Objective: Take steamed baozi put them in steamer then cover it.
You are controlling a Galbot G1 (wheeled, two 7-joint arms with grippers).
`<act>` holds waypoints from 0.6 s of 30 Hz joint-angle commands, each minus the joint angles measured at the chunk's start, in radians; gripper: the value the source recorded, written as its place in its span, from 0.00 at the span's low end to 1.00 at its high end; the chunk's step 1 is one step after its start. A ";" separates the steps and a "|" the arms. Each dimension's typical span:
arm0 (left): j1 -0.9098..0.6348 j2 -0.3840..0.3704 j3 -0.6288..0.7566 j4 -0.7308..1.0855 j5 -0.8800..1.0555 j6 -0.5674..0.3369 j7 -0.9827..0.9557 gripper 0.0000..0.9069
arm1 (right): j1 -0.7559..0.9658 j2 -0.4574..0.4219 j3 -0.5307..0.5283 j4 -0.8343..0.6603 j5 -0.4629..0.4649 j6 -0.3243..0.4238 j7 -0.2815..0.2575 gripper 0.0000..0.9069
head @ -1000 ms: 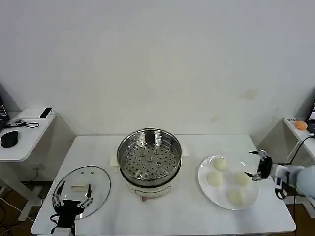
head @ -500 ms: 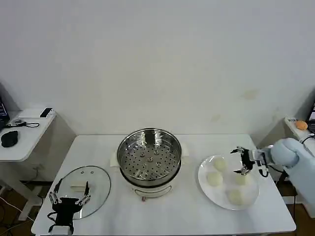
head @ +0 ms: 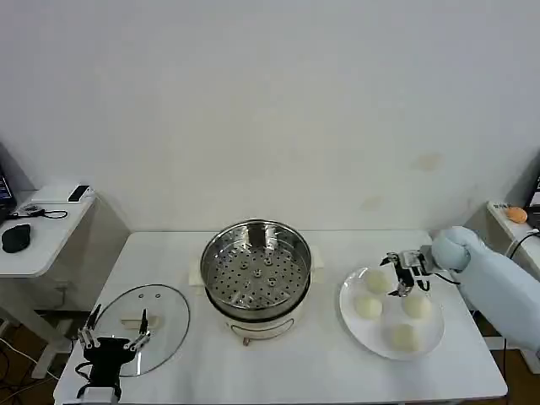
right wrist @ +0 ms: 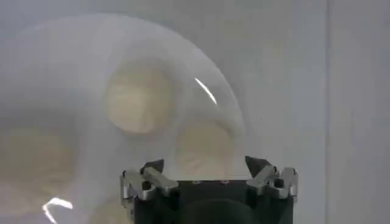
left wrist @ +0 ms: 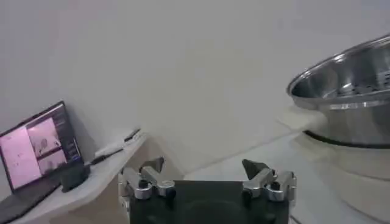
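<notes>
Right gripper [head: 403, 274] jaws wide, empty, poised over plate [head: 432, 337]; four steamed baozi [head: 377, 281] below and around jaws, steamer [head: 256, 268] well apart; left gripper [head: 110, 333] wide, idle by cover [head: 163, 310]; risk: off-centre closure squashes or nudges a neighbouring bun.

The head camera looks forward and down across the white table [head: 321, 371], taking in both arms from well back. The left wrist camera sits low behind its open fingers [left wrist: 263, 178], facing the wall, the steamer [left wrist: 347, 97] at the right edge; the right wrist camera peers down close over the plate [right wrist: 91, 158] ahead of its fingertips, ground the head view shares.
</notes>
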 commanded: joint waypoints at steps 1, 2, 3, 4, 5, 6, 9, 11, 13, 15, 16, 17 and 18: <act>0.000 0.000 -0.002 0.001 0.001 0.000 0.001 1.00 | 0.040 0.047 -0.054 -0.062 -0.023 -0.003 0.007 0.93; -0.001 0.000 -0.005 0.003 0.000 -0.001 0.000 1.00 | 0.035 0.049 -0.054 -0.061 -0.025 -0.005 0.007 0.92; -0.003 -0.001 -0.007 0.004 0.000 -0.001 0.000 1.00 | 0.033 0.050 -0.053 -0.060 -0.025 -0.007 0.008 0.91; -0.003 -0.001 -0.007 0.004 -0.001 0.000 0.000 1.00 | 0.031 0.050 -0.052 -0.058 -0.025 -0.009 0.007 0.89; -0.003 -0.001 -0.006 0.004 -0.001 0.000 0.000 1.00 | 0.029 0.048 -0.052 -0.055 -0.026 -0.009 0.007 0.89; -0.003 -0.001 -0.005 0.004 0.000 0.000 0.000 1.00 | 0.028 0.047 -0.053 -0.054 -0.027 -0.011 0.007 0.88; -0.003 -0.002 -0.002 0.004 0.001 0.000 0.000 1.00 | 0.031 0.042 -0.058 -0.046 -0.027 -0.012 0.006 0.84; -0.004 -0.003 -0.001 0.004 0.000 0.000 0.000 1.00 | 0.032 0.035 -0.057 -0.038 -0.025 -0.013 0.006 0.81; -0.004 -0.003 -0.002 0.002 0.000 0.000 0.000 1.00 | 0.035 0.029 -0.057 -0.027 -0.022 -0.016 0.005 0.79; -0.001 -0.003 -0.002 -0.001 0.000 -0.001 0.000 1.00 | 0.039 0.018 -0.060 -0.014 -0.013 -0.016 0.004 0.77; 0.001 -0.003 -0.002 -0.002 0.000 -0.002 0.000 1.00 | 0.039 0.015 -0.061 -0.011 -0.013 -0.016 0.003 0.77; 0.002 -0.003 -0.002 -0.002 0.000 -0.002 0.000 1.00 | 0.042 0.009 -0.063 -0.006 -0.009 -0.016 0.002 0.77; 0.003 -0.004 -0.002 -0.003 0.000 -0.003 0.000 1.00 | 0.043 0.005 -0.065 -0.001 -0.007 -0.015 -0.001 0.77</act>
